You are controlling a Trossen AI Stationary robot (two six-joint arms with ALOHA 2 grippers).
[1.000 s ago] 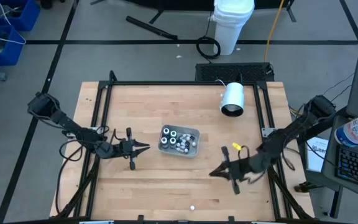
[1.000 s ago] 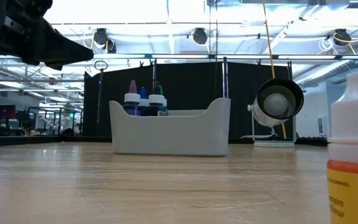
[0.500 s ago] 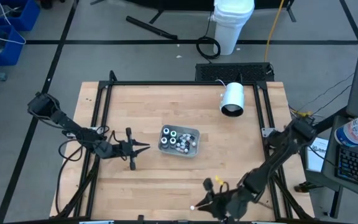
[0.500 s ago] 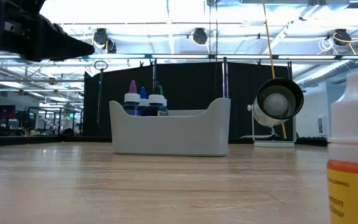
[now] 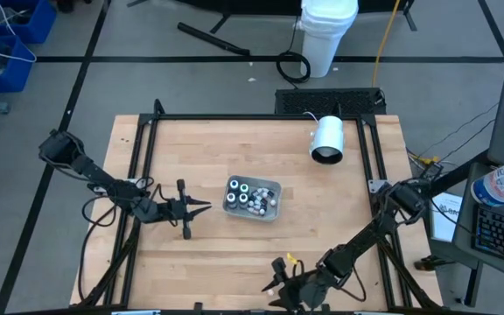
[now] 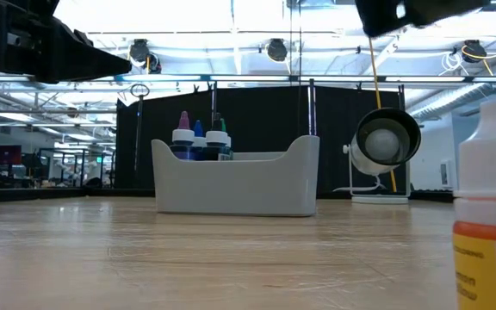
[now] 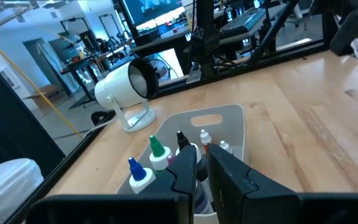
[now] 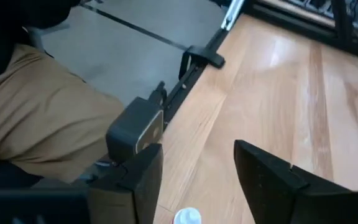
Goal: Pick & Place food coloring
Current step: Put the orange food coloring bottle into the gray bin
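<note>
Several small food coloring bottles (image 5: 248, 196) stand upright in a grey tray (image 5: 274, 187) at the table's middle. In the low view their coloured tips (image 6: 198, 138) stick up over the tray's wall (image 6: 235, 185). One more bottle, white-capped with an orange label (image 6: 489, 207), stands alone on the wood by the near edge. My right gripper (image 8: 197, 186) is open just above it, a finger on either side of the white cap (image 8: 187, 216), touching nothing. My left gripper (image 5: 203, 207) hovers shut and level just left of the tray.
A white cylinder (image 5: 327, 140) lies on its stand at the far right. Black frame rails (image 5: 138, 175) run along the table's sides. Past the near edge a black bracket (image 8: 135, 130) and a person in tan cloth (image 8: 36, 118) are close to my right gripper.
My right gripper has swung from right of the tray toward the table's near edge and to the left, sinking as it went. Its fingers have opened, and it now stands over the lone bottle. The bottles and the tray have stayed put.
</note>
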